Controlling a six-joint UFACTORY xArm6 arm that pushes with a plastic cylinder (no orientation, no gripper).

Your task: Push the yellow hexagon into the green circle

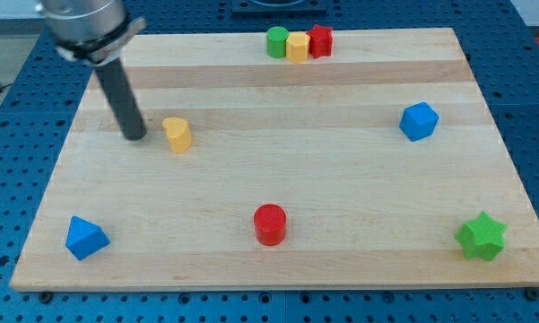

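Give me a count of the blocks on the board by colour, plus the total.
Yellow: 2, one just right of my tip, one in the top cluster
Red: 2
Green: 2
Blue: 2
Total: 8

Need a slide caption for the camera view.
My tip beside a yellow block; yellow hexagon touching green circle.

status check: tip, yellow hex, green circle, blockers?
My tip at the view's left, just left of a yellow block. Yellow hexagon already touching green circle at the top edge, red block on its right. Nothing between.
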